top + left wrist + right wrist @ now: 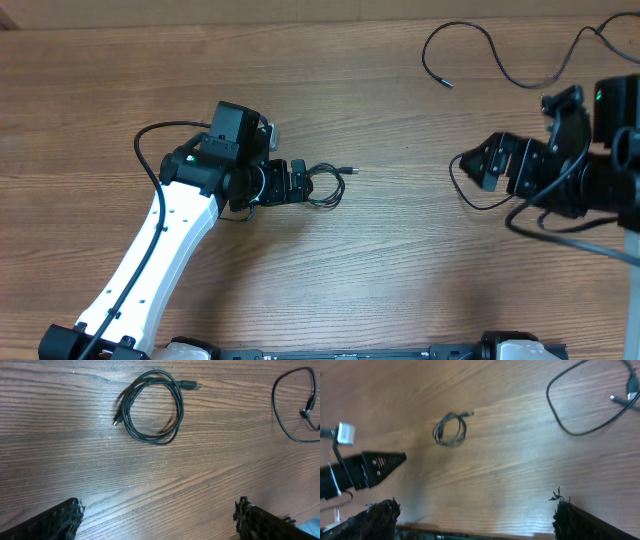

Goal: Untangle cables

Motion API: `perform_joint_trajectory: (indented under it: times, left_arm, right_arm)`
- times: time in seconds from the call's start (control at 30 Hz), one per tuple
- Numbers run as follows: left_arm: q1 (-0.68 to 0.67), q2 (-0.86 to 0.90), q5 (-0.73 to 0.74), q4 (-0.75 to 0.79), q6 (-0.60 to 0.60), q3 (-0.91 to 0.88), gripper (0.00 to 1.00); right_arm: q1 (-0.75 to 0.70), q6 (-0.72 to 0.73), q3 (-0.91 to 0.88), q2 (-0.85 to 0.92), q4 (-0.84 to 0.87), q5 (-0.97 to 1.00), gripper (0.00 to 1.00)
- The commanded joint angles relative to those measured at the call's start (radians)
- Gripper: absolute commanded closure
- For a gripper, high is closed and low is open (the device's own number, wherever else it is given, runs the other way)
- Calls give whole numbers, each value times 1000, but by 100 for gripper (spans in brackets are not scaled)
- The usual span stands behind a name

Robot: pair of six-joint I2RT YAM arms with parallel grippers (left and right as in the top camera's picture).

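Three black cables lay on the wooden table [400, 250]. One was wound in a small coil [328, 188] near the middle, with both of its plug ends sticking out of the loop. The other two, the loose cables [500, 62], ran in open curves across the far right part of the table, well apart from the coil.

Two grippers were in view. The left gripper [298, 183] hovered just beside the coil, jaws spread wide and grasping nothing. The right gripper [480, 162] stood on the right side, near a loose cable, also spread wide and empty.
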Motion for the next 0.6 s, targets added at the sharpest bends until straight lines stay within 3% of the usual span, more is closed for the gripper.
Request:
perform_joint_trajectory:
  times: [0.0, 0.17, 0.47, 0.57]
  left_arm:
    - [-4, 5, -9, 0, 8, 9, 0]
    - [-4, 5, -9, 0, 8, 9, 0]
    - [-4, 5, -9, 0, 8, 9, 0]
    - [-4, 5, -9, 0, 8, 9, 0]
  right_arm:
    - [8, 3, -73, -54, 25, 0, 0]
    - [8, 2, -179, -103, 131, 0, 0]
    - [8, 5, -182, -58, 280, 19, 0]
    - [6, 107, -182, -30, 316, 94, 0]
